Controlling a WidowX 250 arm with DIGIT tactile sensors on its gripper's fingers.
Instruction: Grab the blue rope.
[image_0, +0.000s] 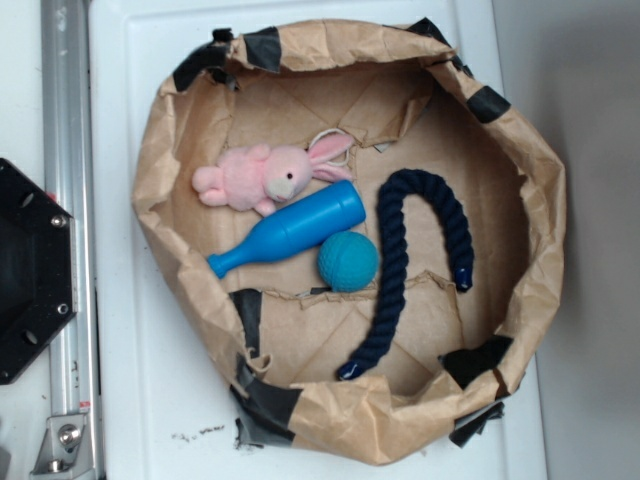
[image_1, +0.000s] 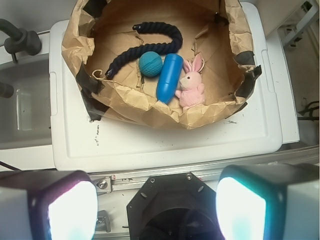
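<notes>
Gripper (image_1: 156, 210) hangs high and well back from a paper-lined nest holding the blue rope (image_0: 405, 262) among three toys.

The two fingers (image_1: 50, 205) stand wide apart with nothing between them, glowing and blurred at the bottom of the wrist view, their tips cut off. The rope lies ahead of them at the nest's far side, a hook shape: its long arm runs diagonally, its bend curls over a teal ball (image_0: 348, 262), which it seems to touch. Nearer the fingers lie a blue plastic bottle and a pink plush bunny (image_0: 262, 176). The crumpled brown paper wall (image_0: 340, 428) hides part of the floor inside.
</notes>
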